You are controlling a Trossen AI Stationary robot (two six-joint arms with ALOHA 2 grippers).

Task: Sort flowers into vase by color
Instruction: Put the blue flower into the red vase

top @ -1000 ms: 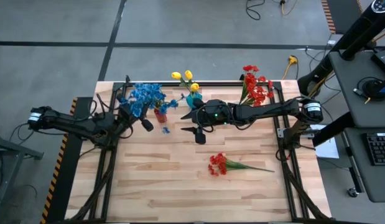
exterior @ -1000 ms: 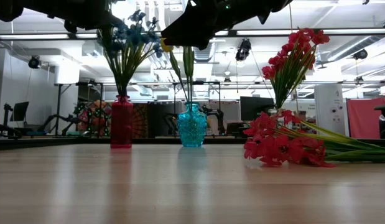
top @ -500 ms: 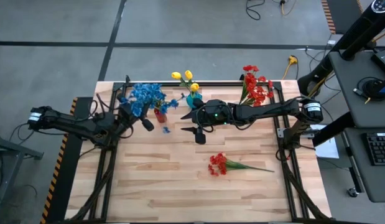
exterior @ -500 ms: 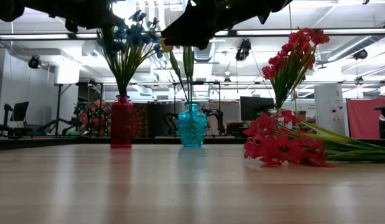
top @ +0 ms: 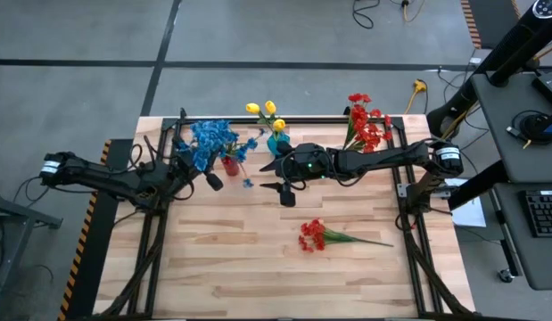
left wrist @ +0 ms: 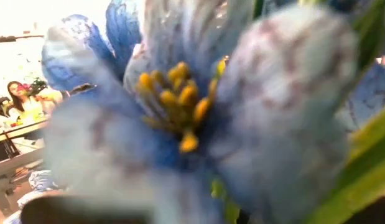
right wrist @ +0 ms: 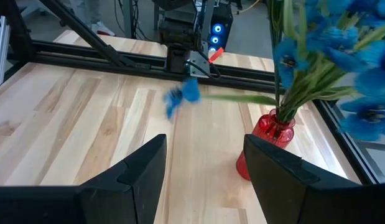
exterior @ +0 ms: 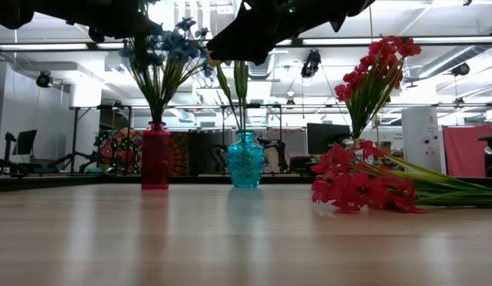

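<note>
- Blue flowers point(top: 211, 140) in the red vase point(top: 229, 164): the bunch has swung slightly toward the table's right edge.
- Blue bloom point(top: 247, 183) on a long stem drooping from the bunch shifted right, a little farther from the vase.
- Left gripper point(top: 213, 181) edged rightward.

A light wooden plank table point(top: 222, 267) carries everything. Along its far edge stand a red vase point(top: 230, 165) toward the left and a teal vase point(top: 278, 144) near the middle. A spray of red flowers point(top: 314, 235) lies flat on the boards, right of centre, its green stem pointing toward the right edge.
</note>
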